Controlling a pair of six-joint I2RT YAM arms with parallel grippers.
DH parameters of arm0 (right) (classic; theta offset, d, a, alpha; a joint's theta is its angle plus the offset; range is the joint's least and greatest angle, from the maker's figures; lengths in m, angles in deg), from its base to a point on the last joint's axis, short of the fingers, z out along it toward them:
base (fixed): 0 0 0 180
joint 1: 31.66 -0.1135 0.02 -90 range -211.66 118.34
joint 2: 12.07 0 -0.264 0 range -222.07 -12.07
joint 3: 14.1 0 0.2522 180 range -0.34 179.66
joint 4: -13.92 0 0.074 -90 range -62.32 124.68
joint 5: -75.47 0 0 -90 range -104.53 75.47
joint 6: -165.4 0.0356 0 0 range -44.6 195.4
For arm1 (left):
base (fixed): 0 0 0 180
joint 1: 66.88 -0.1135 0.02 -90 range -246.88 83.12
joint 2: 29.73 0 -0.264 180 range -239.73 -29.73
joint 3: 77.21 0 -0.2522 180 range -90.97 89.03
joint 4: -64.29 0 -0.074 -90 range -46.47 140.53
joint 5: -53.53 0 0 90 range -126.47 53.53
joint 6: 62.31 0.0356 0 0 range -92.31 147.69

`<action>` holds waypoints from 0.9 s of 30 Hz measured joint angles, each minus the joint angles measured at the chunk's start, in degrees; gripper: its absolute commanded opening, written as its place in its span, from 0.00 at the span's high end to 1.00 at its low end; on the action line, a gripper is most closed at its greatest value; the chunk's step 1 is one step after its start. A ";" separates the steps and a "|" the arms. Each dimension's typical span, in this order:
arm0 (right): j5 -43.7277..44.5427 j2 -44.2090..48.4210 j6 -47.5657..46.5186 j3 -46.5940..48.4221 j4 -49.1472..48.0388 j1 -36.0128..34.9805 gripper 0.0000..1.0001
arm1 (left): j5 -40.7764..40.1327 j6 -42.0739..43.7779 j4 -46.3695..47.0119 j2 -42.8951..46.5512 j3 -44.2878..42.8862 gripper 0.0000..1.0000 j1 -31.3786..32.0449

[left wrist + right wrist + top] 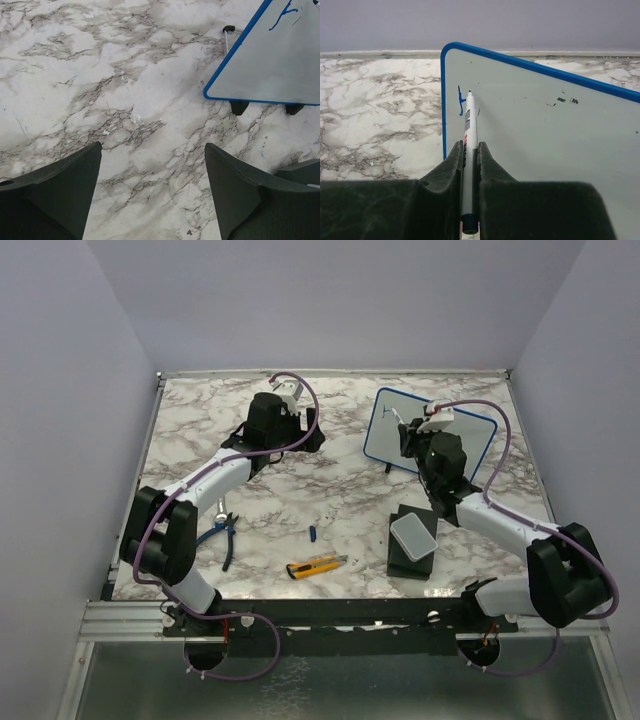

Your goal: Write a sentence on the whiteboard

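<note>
The whiteboard (480, 436) stands upright on small black feet at the back right of the marble table. It also shows in the left wrist view (275, 60) and fills the right wrist view (545, 135). A short blue marker stroke (460, 100), the only writing, sits near its upper left corner. My right gripper (469, 145) is shut on a white marker (469, 122), whose tip is at the board beside the stroke. In the top view this gripper (412, 436) is right in front of the board. My left gripper (152, 146) is open and empty above bare marble, left of the board (312, 435).
A pale grey box (413, 537) lies on a black base at the front right. A yellow utility knife (315, 566), a small blue cap (312, 533) and blue-handled pliers (222, 535) lie near the front. Walls close in the table.
</note>
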 measured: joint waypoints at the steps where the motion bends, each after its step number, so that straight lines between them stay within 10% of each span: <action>1: 0.13 -0.09 -0.17 0.13 -0.13 0.00 1.00 | -0.13 0.00 -0.02 0.00 0.00 0.15 0.00; 27: 0.90 -2.69 -0.31 0.35 -0.98 0.00 1.00 | -0.44 0.02 0.00 0.02 0.00 0.15 -0.33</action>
